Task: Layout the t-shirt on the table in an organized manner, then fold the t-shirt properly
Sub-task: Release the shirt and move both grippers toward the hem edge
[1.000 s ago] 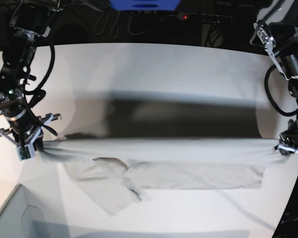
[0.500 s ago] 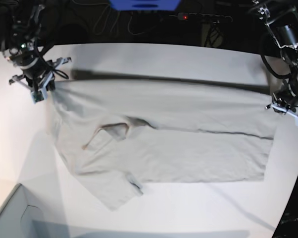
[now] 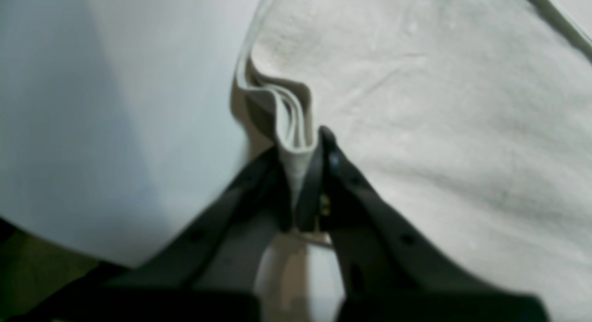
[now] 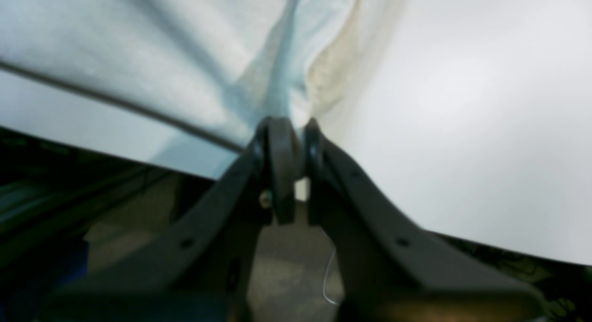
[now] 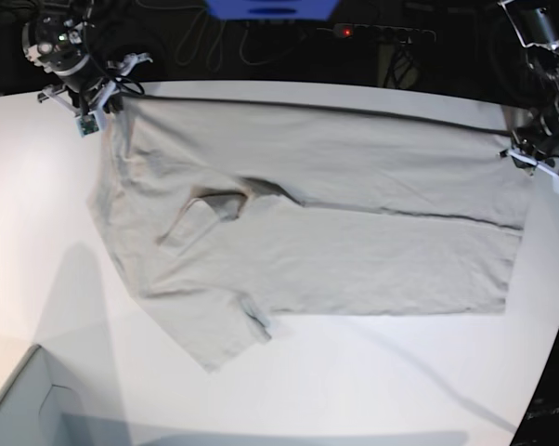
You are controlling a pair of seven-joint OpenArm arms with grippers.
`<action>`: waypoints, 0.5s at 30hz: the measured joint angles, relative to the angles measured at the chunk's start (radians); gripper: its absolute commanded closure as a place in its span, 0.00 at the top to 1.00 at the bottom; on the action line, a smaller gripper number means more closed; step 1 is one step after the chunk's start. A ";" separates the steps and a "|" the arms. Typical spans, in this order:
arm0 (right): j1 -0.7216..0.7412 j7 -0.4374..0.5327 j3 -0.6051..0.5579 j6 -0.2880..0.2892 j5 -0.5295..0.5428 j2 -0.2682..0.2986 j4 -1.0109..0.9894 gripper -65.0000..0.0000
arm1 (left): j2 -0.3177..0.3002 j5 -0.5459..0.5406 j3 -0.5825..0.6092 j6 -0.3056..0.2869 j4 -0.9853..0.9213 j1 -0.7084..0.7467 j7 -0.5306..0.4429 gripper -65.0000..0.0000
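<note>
The light grey-beige t-shirt (image 5: 335,232) lies spread across the white table (image 5: 38,232), collar (image 5: 214,200) left of centre and one sleeve (image 5: 214,339) pointing toward the near edge. Its far edge is stretched between both grippers. My right gripper (image 5: 92,116) at the far left is shut on one corner; the right wrist view shows bunched cloth (image 4: 296,72) pinched at its gripper (image 4: 293,132). My left gripper (image 5: 532,160) at the far right is shut on the other corner, with a folded hem (image 3: 296,127) squeezed between the fingers (image 3: 323,174).
A grey bin (image 5: 19,400) sits at the near left corner. Behind the table's curved far edge are a power strip (image 5: 382,32), cables and a blue object (image 5: 270,7). A crease runs across the shirt's right half (image 5: 428,216).
Both grippers have carried the shirt's edge from mid-table toward the far edge. The shirt has opened from a narrow doubled band into a wide flat sheet.
</note>
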 measured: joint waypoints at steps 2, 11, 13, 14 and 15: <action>0.006 0.002 0.037 0.000 0.004 -0.001 0.000 0.00 | 0.002 -0.001 -0.001 -0.003 0.003 0.005 -0.005 0.00; 0.002 0.001 0.076 0.000 0.005 -0.004 -0.002 0.00 | 0.023 0.000 -0.004 -0.002 0.005 0.005 -0.006 0.00; 0.006 0.002 0.077 0.000 0.005 -0.005 -0.008 0.00 | 0.022 0.000 -0.003 -0.003 0.006 0.010 -0.010 0.00; 0.006 0.005 0.079 0.000 0.005 -0.005 -0.012 0.00 | 0.022 -0.006 -0.003 -0.003 0.010 0.019 -0.018 0.00; 0.007 0.004 0.079 0.000 0.005 -0.004 -0.017 0.00 | 0.022 -0.018 -0.003 -0.004 0.012 0.029 -0.021 0.00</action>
